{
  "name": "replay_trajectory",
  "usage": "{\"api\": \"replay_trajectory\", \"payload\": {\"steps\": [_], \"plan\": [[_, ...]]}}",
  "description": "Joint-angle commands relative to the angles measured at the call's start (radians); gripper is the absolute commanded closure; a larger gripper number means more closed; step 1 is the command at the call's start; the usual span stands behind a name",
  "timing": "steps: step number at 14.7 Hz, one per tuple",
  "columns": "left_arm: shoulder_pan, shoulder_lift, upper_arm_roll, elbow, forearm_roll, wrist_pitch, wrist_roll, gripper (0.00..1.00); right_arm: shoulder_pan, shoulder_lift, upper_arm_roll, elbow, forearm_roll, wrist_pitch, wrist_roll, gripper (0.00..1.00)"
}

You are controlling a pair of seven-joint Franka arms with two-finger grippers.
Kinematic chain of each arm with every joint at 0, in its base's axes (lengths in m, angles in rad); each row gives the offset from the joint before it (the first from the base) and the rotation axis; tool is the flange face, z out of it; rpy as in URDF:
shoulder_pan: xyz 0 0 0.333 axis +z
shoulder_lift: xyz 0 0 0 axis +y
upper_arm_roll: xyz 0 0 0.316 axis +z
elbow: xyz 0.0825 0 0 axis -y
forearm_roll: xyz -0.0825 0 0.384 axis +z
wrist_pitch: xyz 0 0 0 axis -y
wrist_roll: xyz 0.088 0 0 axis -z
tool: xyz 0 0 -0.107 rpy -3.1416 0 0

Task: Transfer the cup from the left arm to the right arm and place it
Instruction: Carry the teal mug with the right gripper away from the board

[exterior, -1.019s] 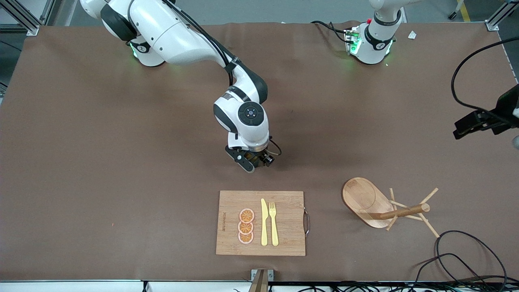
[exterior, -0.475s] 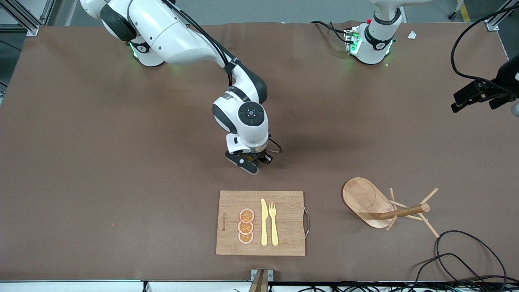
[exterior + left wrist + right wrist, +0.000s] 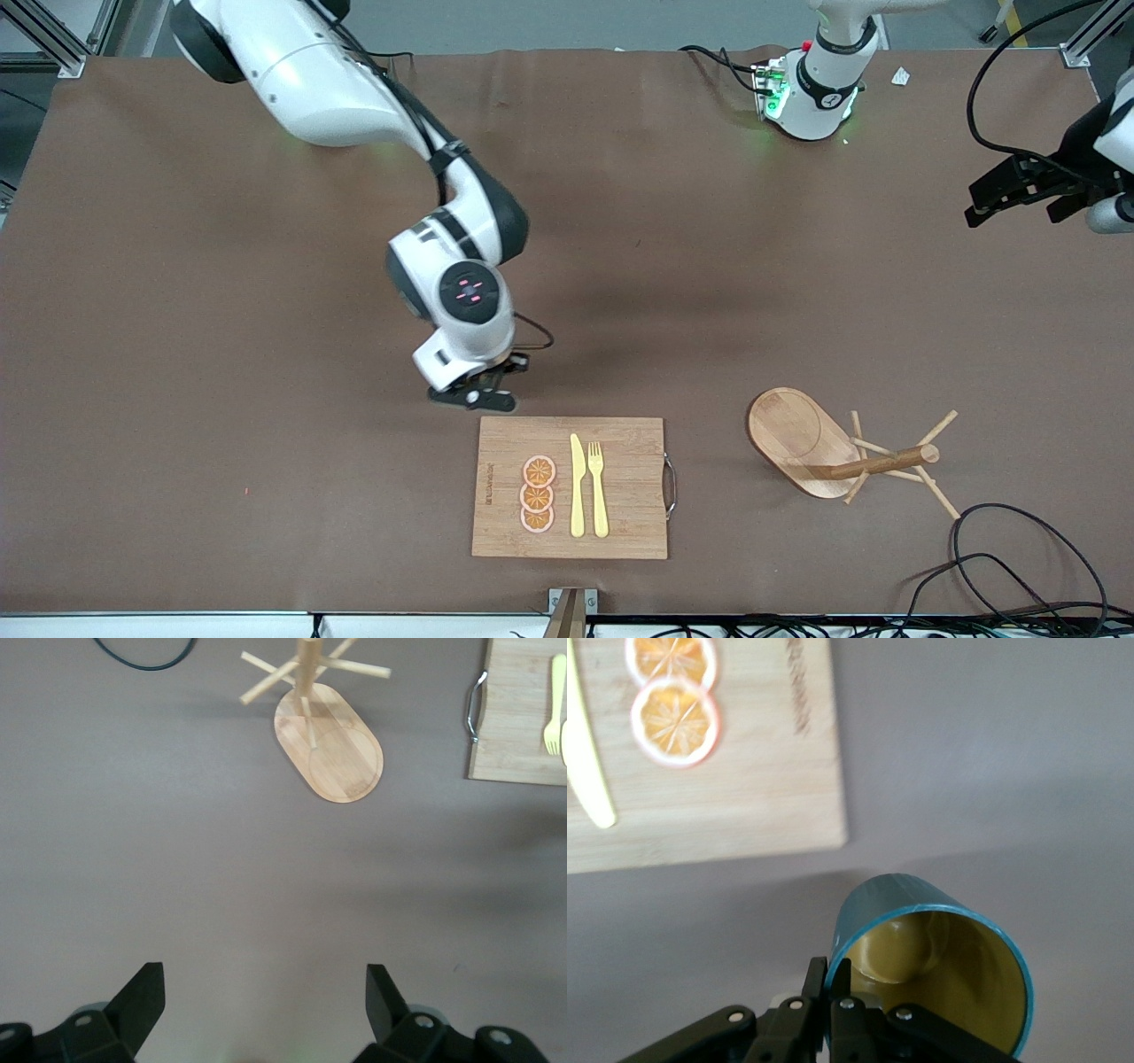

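— Which step is this?
— Placing: the right claw [image 3: 833, 1014] pinches the cup [image 3: 935, 966] by its rim, over the counter [image 3: 221, 354] beside the board [image 3: 571, 487].
— And the left claw [image 3: 266, 1005]?
— Spread, empty, waiting. Next: lower gently, release.

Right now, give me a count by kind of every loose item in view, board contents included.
Orange slices: 3
Knife: 1
Fork: 1
Wooden board: 1
Mug tree: 1
Cup, held in right gripper: 1
Total: 8
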Motion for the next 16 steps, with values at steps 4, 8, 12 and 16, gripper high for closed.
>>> {"api": "replay_trajectory", "payload": {"steps": [4, 8, 12, 16], "plan": [[0.005, -0.040, -0.037, -0.037, 0.020, -0.002, 0.013, 0.00, -0.196, -0.118, 0.027, -0.155, -0.006, 0.039, -0.495, 0.98], [0.011, -0.039, -0.034, -0.034, 0.019, -0.002, 0.018, 0.00, -0.415, -0.232, 0.111, -0.422, 0.030, 0.241, -0.777, 0.98], [0.012, -0.039, -0.026, -0.033, 0.019, -0.002, 0.085, 0.00, -0.583, -0.284, 0.187, -0.545, 0.031, 0.287, -0.977, 0.97], [0.015, -0.036, -0.026, -0.030, 0.019, -0.002, 0.090, 0.00, -0.656, -0.289, 0.185, -0.626, 0.030, 0.367, -1.133, 0.97]]}}
